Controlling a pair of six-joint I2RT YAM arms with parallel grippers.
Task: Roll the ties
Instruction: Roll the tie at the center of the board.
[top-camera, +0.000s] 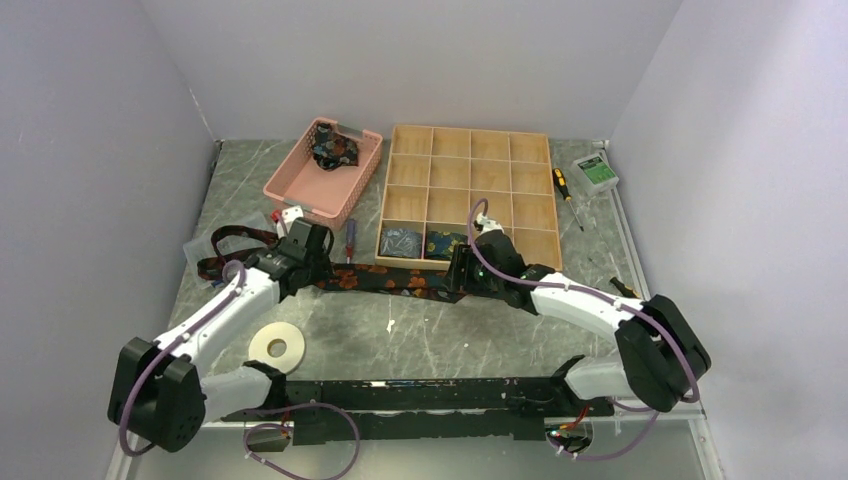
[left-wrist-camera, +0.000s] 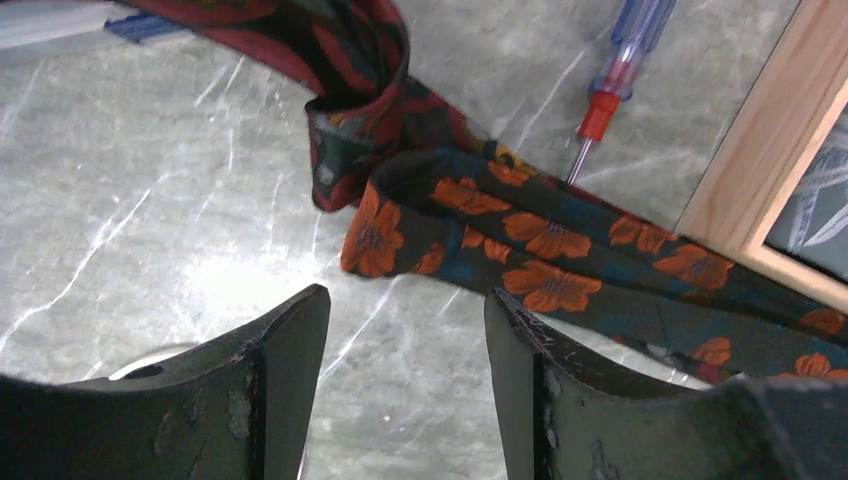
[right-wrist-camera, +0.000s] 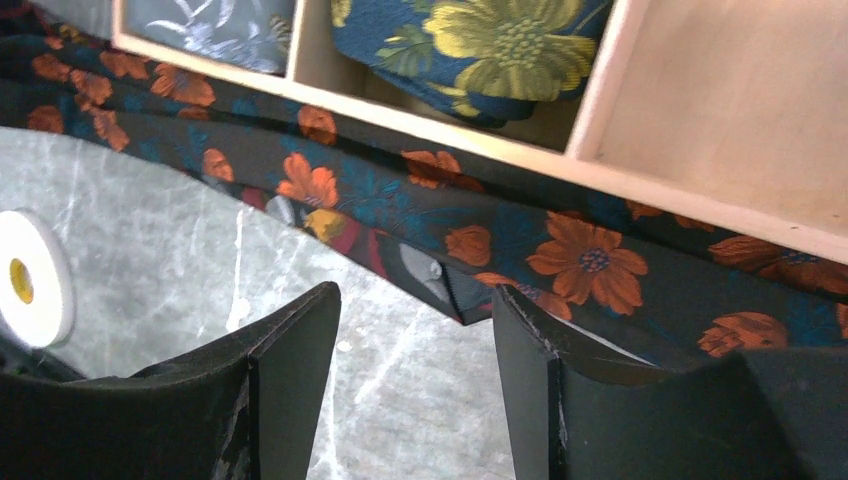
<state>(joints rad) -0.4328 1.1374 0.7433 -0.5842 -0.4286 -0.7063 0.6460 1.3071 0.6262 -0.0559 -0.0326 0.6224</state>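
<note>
A dark tie with orange flowers (top-camera: 400, 282) lies stretched from 9 o'clock to 3 o'clock across the middle of the marble tabletop (top-camera: 440, 340), just in front of the wooden tray (top-camera: 470, 130). In the left wrist view its 9 o'clock end is folded back on itself in a small loop and touches a crumpled maroon tie (left-wrist-camera: 345, 60). The left pincer (left-wrist-camera: 405, 310) sits by that looped end, its jaws apart with only bare marble between them. The right pincer (right-wrist-camera: 415, 300) is at the tie's other stretch, beside the tray's near wall, with its jaws also apart and gripping nothing.

Two rolled ties fill neighbouring near-row compartments: a grey-blue one (top-camera: 402, 242) and a blue one with yellow flowers (right-wrist-camera: 480, 45). At 11 o'clock a pink basket (top-camera: 300, 195) holds more dark fabric. A red-and-blue screwdriver (left-wrist-camera: 610, 90) lies beside the tray's 9 o'clock side, and a white tape ring (top-camera: 277, 346) rests at 7 o'clock.
</note>
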